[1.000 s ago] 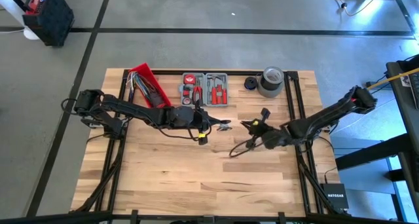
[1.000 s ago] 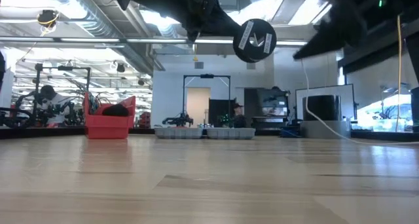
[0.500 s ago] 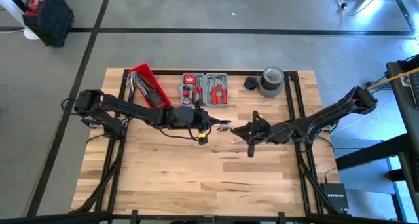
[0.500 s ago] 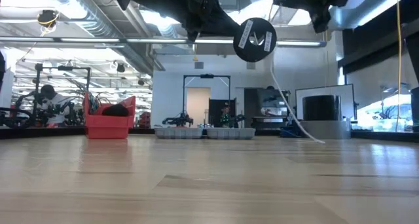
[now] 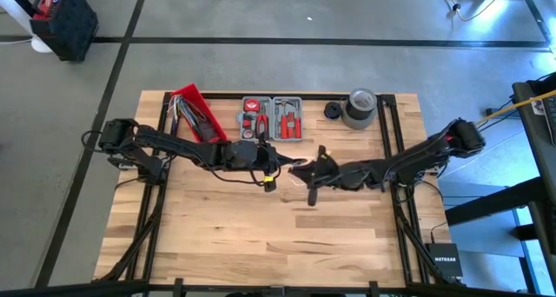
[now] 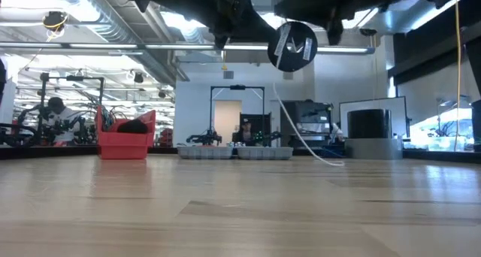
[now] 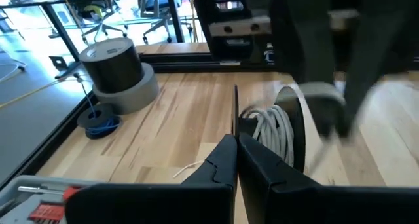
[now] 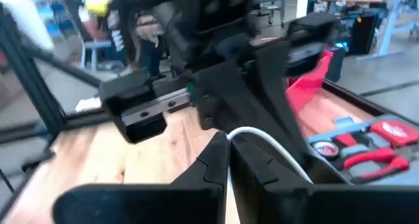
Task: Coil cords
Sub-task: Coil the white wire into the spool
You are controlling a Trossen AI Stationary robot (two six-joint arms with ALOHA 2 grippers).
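Pale plank worktop [image 5: 261, 236] on grey concrete floor [image 5: 261, 19]. Left hand [image 5: 286, 161] clamps a spool holding the white cord [image 7: 272, 129]; right hand [image 5: 306, 174] pinches that cord above mid-worktop.

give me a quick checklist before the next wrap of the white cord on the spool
1. Left gripper shut on the black spool: ok.
2. Right gripper shut on the white cord: ok.
3. White coils seated on the spool: ok.
4. Cord's tail hangs free down to the table: ok.
5. Black cord's whereabouts: cannot tell.
6. Tape roll clear of both arms: ok.
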